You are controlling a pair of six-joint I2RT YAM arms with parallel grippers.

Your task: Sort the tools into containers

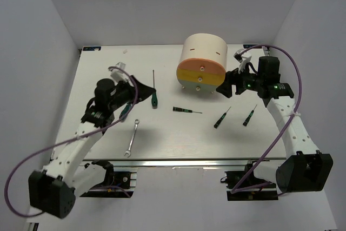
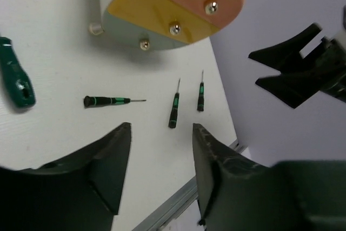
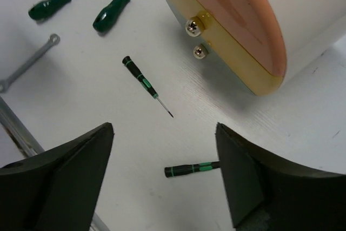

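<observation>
1. Between the right gripper's wide-spread fingers, just ahead of the tips, a small banded screwdriver lies flat on the table. Nothing is held. Closing on so thin a tool could scrape the tabletop or flick it aside.
2. Beyond the right fingertips stands the cabinet, with its orange drawer above its yellow drawer. No drawer looks pulled out far enough to take a tool. The knob is small and rounded, so a grip on it may slip.
3. Ahead of the left gripper, whose fingers stand moderately apart and empty, a slim screwdriver lies in open reach.
4. Off to the right of the left fingers, the right gripper hangs close to the cabinet. If both arms go for the drawers, they could collide.
5. Left of the left fingers lies a green-handled screwdriver. The wrench sits behind them, beside the left arm, where a sweeping link could knock it.
</observation>
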